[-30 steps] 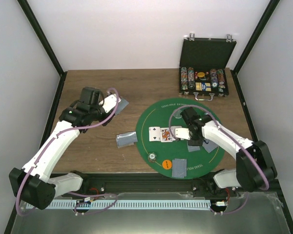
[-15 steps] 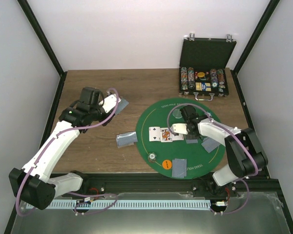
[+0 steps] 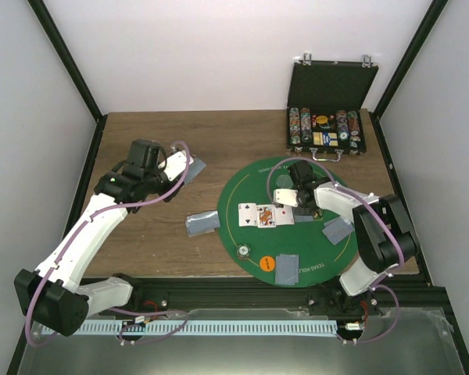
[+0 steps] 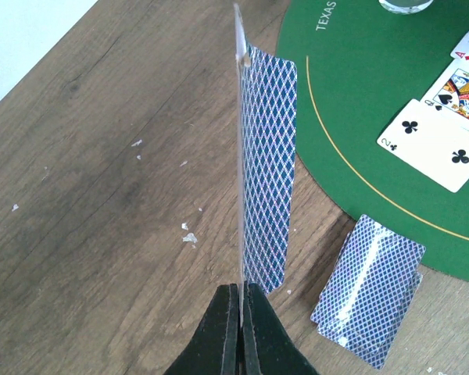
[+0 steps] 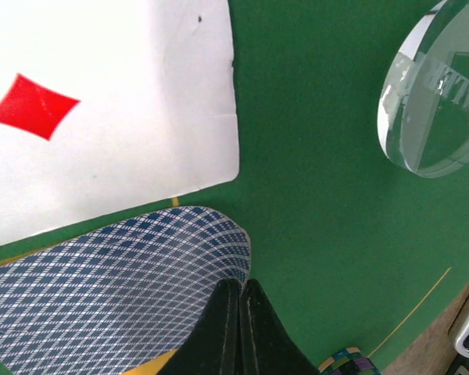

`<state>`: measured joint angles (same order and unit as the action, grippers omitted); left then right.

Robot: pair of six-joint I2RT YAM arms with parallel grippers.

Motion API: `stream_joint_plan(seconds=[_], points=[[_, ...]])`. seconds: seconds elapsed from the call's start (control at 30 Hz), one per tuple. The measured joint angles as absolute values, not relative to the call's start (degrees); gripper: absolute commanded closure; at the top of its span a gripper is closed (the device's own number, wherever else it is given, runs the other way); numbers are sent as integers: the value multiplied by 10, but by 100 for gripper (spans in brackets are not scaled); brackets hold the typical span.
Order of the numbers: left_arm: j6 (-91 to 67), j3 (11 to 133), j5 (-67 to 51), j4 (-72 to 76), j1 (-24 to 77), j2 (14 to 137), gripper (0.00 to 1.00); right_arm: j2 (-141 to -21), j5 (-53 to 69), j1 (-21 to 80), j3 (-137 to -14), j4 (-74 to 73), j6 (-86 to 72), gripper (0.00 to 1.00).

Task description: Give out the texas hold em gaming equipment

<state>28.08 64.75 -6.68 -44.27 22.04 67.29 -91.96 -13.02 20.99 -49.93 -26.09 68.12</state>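
Far left, above the bare wood of the table, the left gripper is clamped shut on a held card. It's a blue-backed one, kept up on edge and clear of the wood. A second card edge seems to be pinched alongside it, but that can't be told for sure. Lower down in the top view, a pile of face-down cards is laid on the wood, right at the left rim of the mat. On the felt a face-up row is set out left of centre; a two of clubs and a court card can be read from the left wrist view. Toward the bottom of the mat a grey disc is placed, then an orange chip, with a bottom card face down just beside the chip. Right of the row, the right gripper is lowered to the felt with its fingers closed together. The tips are at the edge of a blue-backed card; pinched or only pressed, can't be told. A diamond card is lying just beside that one, and a clear disc is sat on the felt, apart, upper right of the wrist view. Further right a right card is left face down on the mat. The case is stood open on the wood at upper right.
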Motion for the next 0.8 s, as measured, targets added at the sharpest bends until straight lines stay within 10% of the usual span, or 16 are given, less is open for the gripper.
stream_joint_plan(seconds=[0.13, 0.67, 0.8], points=[[281, 648, -67, -443, 220, 673, 100, -921, -124, 209, -500, -261, 679, 96], [281, 651, -77, -456, 220, 674, 100, -872, -130, 208, -529, -263, 631, 4], [278, 691, -99, -495, 220, 679, 100, -790, -107, 207, -590, -246, 553, 0]])
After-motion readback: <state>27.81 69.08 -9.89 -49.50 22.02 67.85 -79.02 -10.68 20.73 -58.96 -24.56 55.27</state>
